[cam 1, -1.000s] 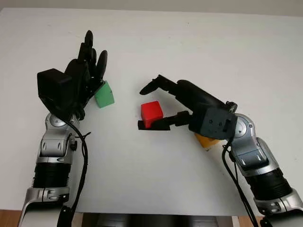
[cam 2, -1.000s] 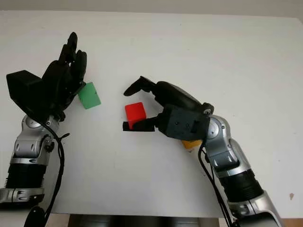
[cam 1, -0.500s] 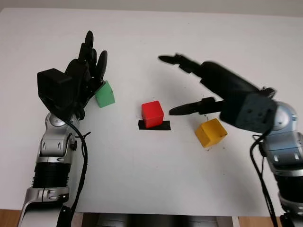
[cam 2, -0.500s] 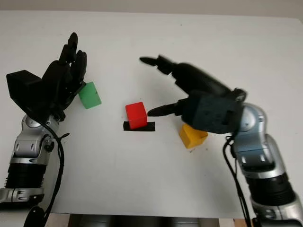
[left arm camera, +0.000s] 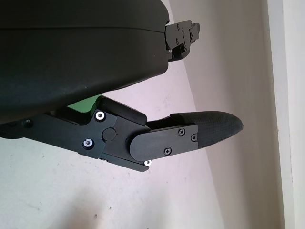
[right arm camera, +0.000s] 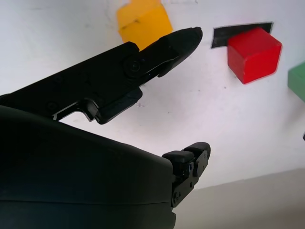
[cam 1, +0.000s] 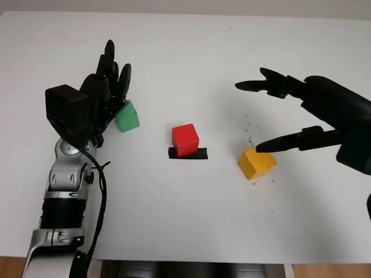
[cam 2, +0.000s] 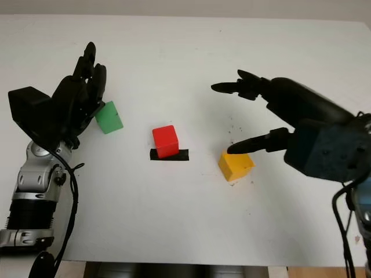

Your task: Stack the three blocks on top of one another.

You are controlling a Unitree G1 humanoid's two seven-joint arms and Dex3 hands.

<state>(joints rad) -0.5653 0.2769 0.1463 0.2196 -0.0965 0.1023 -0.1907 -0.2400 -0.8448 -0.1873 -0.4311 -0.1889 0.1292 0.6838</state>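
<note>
A white table (cam 1: 191, 231) holds three separate blocks. The red block (cam 1: 185, 139) sits centrally on black tape (cam 1: 188, 153). The yellow block (cam 1: 257, 163) lies right, under the empty, spread right hand (cam 1: 301, 116). The green block (cam 1: 127, 116) lies below the open left hand (cam 1: 104, 92).

Our right hand (cam 1: 324, 119) has let go of the small red cube (cam 1: 185, 139) on its black tape strip (cam 1: 188, 153), lifted and swung right; open, it now hovers over the uncovered yellow cube (cam 1: 257, 163).
</note>
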